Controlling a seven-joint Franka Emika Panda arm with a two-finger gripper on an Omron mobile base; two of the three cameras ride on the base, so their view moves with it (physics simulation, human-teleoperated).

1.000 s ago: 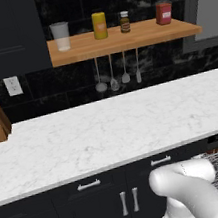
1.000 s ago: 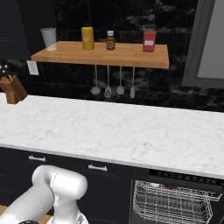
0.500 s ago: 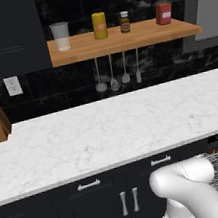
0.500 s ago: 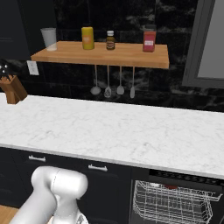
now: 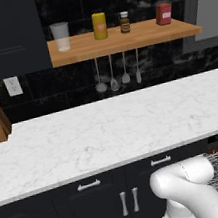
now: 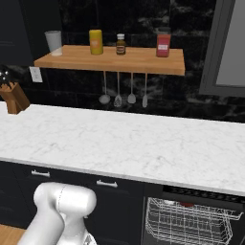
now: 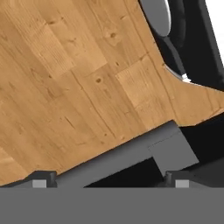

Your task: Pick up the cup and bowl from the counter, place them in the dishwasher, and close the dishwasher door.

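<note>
The dishwasher [image 6: 191,220] stays open as before, rack showing; the gripper [image 7: 107,179] hangs spread wide, empty.

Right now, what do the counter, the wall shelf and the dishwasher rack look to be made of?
Counter: polished white marble, faint grey veins. Shelf: light wood, visible grain, matte. Dishwasher rack: thin grey wire grid, probably coated metal.

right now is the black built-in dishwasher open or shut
Open: the black built-in dishwasher's grey wire rack stands exposed under the white marble counter.
</note>
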